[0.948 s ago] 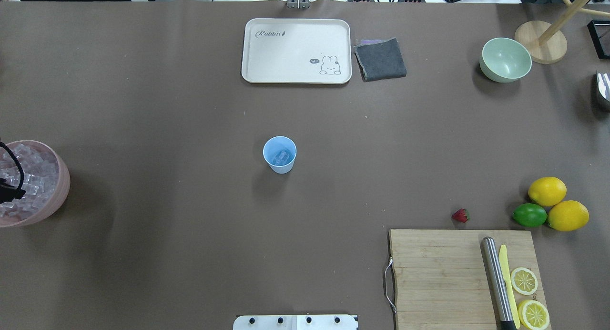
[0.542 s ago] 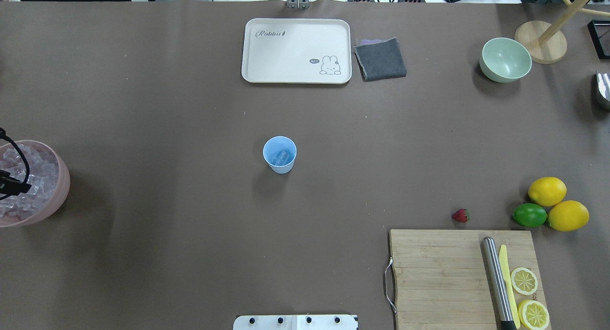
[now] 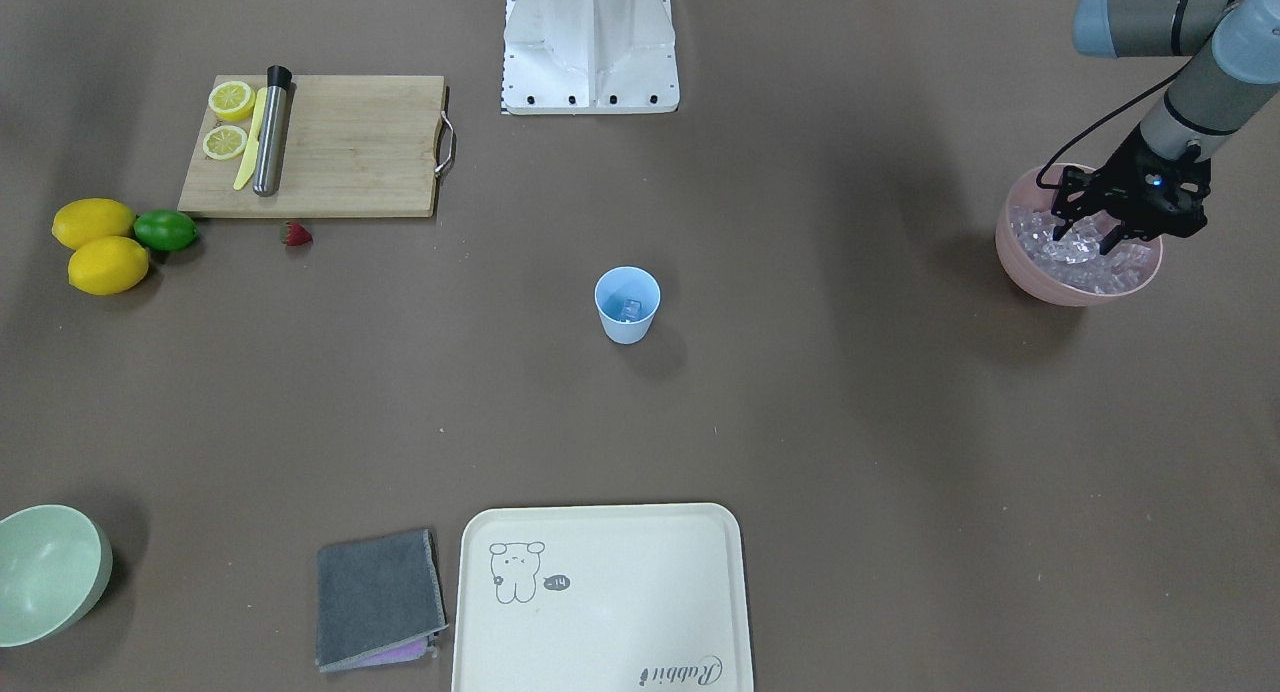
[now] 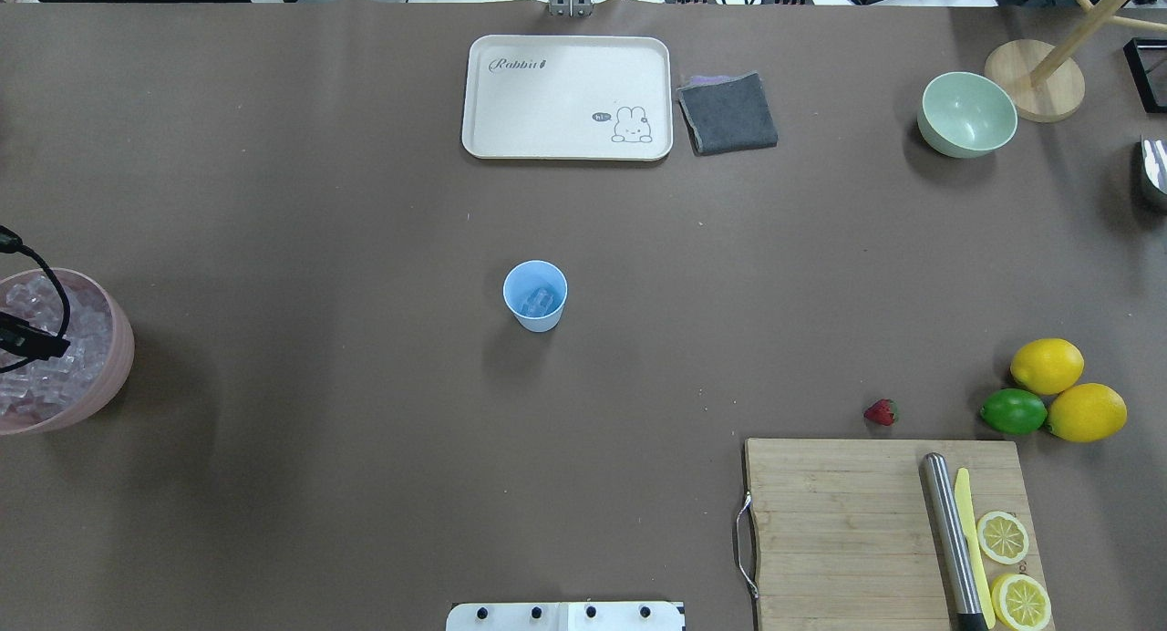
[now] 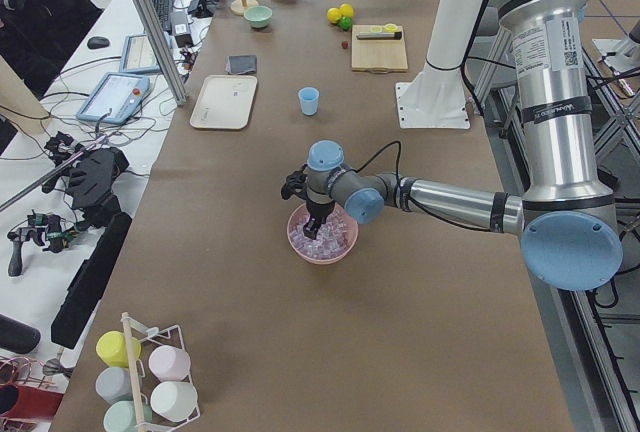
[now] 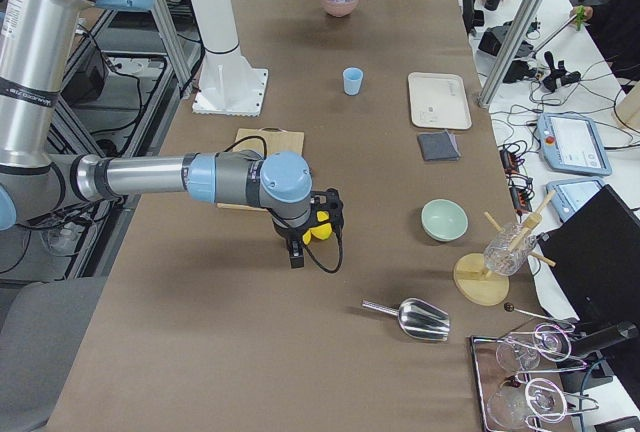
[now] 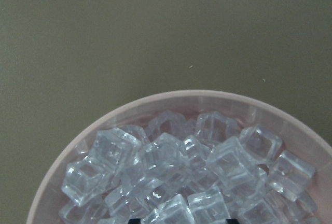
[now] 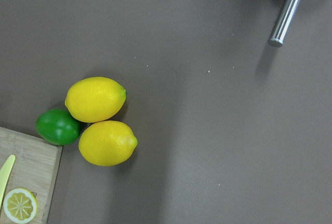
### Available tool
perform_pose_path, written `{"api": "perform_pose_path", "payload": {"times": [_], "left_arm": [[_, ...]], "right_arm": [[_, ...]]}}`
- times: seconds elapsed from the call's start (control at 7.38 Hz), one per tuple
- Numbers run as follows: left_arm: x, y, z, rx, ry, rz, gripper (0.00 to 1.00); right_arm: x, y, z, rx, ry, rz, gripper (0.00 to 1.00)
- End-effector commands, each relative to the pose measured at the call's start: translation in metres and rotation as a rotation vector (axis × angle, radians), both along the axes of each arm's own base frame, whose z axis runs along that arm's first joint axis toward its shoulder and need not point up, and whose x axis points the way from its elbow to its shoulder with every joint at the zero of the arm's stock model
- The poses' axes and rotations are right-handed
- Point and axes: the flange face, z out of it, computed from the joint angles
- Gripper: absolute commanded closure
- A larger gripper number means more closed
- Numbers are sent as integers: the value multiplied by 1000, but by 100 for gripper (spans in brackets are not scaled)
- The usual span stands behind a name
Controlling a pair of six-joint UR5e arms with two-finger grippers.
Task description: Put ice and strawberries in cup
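The pale blue cup (image 4: pixel 535 295) stands at the table's middle with an ice cube (image 3: pixel 629 310) inside it. More ice (image 7: pixel 181 172) fills the pink bowl (image 4: pixel 123 353) at the robot's far left. My left gripper (image 3: pixel 1085 238) hangs open just above that pile, fingers apart over the cubes with nothing gripped. A tiny red strawberry (image 4: pixel 881 412) lies beside the cutting board's far edge. The right gripper (image 6: pixel 297 252) shows only in the exterior right view, high near the lemons; I cannot tell whether it is open or shut.
A wooden cutting board (image 4: pixel 848 522) carries lemon halves, a yellow knife and a steel rod. Two lemons (image 8: pixel 96 99) and a lime (image 8: pixel 57 126) lie beside it. A cream tray (image 4: pixel 565 98), grey cloth (image 4: pixel 728 113), mint bowl (image 4: pixel 966 114) and metal scoop (image 6: pixel 420 319) line the far side.
The left gripper and its cable have shifted slightly away from the robot over the pink bowl. The cup, strawberry and everything else are where they were.
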Motion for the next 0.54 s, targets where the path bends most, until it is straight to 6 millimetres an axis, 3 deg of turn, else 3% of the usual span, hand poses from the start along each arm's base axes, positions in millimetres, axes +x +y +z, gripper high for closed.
{"api": "perform_pose_path", "payload": {"times": [0.0, 0.41], "left_arm": [[-1, 5, -4, -102, 20, -99, 35], [4, 7, -4, -237, 40, -224, 28]], "right_arm": [[0, 0, 0, -1, 0, 0, 0], [0, 0, 0, -1, 0, 0, 0]]}}
